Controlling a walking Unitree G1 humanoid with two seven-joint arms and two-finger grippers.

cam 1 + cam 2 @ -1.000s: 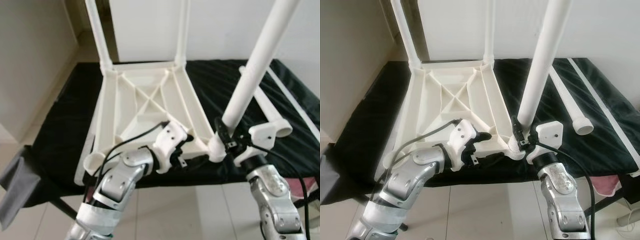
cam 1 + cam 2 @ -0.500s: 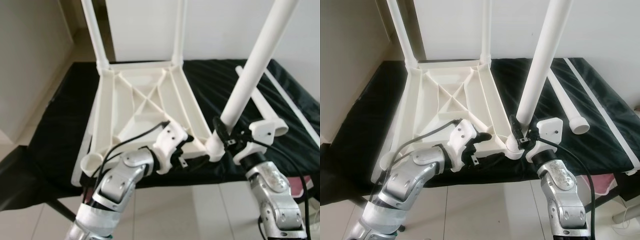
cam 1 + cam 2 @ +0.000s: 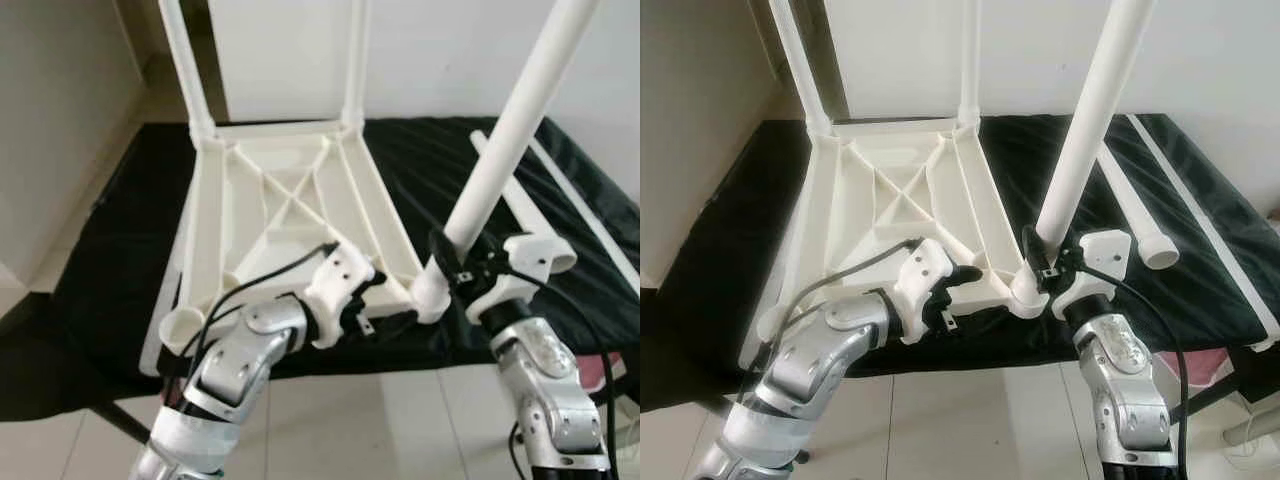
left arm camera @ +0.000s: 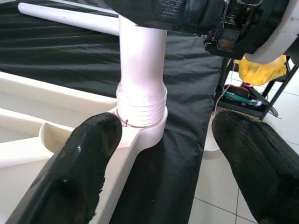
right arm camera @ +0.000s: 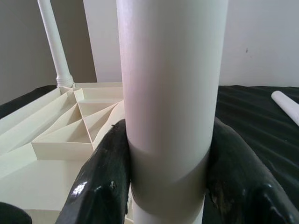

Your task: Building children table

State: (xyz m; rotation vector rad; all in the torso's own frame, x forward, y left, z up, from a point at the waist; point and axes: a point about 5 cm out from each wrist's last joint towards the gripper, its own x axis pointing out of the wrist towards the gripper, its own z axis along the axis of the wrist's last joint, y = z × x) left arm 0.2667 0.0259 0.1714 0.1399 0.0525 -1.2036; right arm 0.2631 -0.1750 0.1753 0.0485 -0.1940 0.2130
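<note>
While the camera shifts between frames, little else alters.
Change: right gripper [image 3: 1048, 268] stays clamped on the third leg [image 3: 1085, 150], which leans slightly more than a second ago.
Meaning: leg probably seating or being screwed into the near-right corner socket [image 4: 140, 126].
Left gripper [image 4: 163, 154]: fingers wide apart, one touching the tabletop [image 3: 290, 215] beside that socket.
Tabletop: upside down on the black-covered bench [image 3: 120, 260].
Containers: near-left socket [image 3: 184, 328] is empty; spare leg [image 3: 1135, 205] lies on the cloth.

Both head cameras look down from above the counter's [image 3: 120, 250] near edge, sharing the upturned table [image 3: 290, 200]. Each wrist camera sits close, facing the leg [image 5: 170, 93] at its socket [image 4: 140, 119].
</note>
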